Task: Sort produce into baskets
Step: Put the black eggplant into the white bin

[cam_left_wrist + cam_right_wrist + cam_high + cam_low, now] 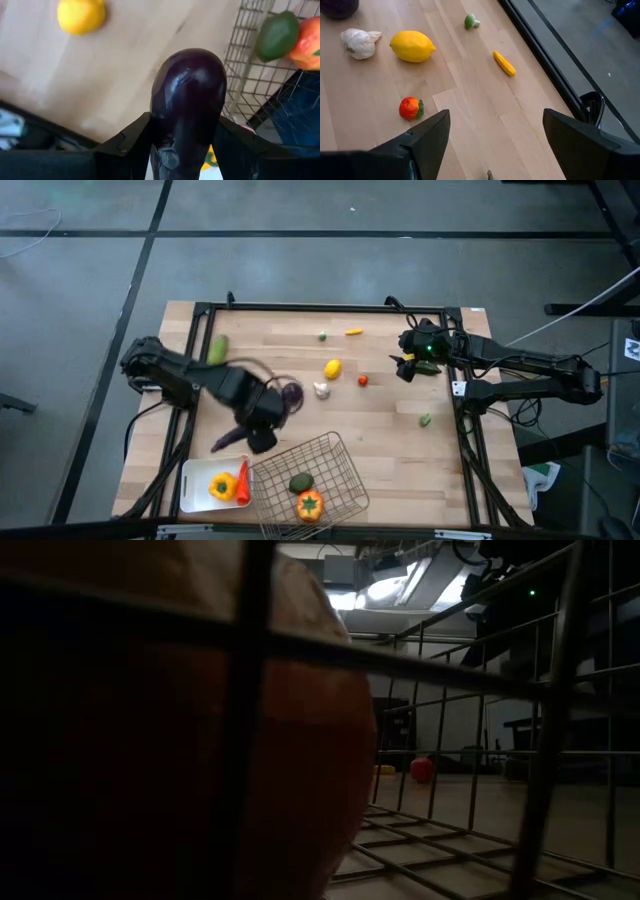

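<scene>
While the left gripper [185,145] clamps a purple eggplant [187,105] near the wire basket's [345,480] ten o'clock corner (right gripper [495,135] waits wide open, empty, at three o'clock), the glossy skin could slip, dropping it outside.

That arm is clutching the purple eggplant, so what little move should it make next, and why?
Probably carry it a bit farther toward a container. The left pincer is shut on the eggplant, held above the wood beside the wire basket, not over it yet.
</scene>
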Robot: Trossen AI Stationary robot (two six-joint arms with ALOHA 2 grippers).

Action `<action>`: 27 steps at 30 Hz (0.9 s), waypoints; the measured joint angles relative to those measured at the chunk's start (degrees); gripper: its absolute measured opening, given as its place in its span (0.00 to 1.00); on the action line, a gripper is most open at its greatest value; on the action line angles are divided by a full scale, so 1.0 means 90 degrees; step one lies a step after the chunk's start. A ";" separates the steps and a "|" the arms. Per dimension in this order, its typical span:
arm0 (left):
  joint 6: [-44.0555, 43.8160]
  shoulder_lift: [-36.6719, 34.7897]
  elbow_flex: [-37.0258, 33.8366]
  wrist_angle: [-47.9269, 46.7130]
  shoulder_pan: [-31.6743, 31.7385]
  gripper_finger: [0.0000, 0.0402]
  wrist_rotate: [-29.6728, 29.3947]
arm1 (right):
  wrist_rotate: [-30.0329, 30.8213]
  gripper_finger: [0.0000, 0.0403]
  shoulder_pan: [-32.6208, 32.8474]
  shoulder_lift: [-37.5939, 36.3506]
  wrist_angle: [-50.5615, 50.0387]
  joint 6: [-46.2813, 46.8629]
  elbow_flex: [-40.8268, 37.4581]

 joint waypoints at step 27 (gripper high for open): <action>-0.5979 0.0007 -0.1109 0.2131 -0.2090 0.44 0.0602 | 0.0000 0.78 0.0000 0.0000 0.0000 0.0000 0.0000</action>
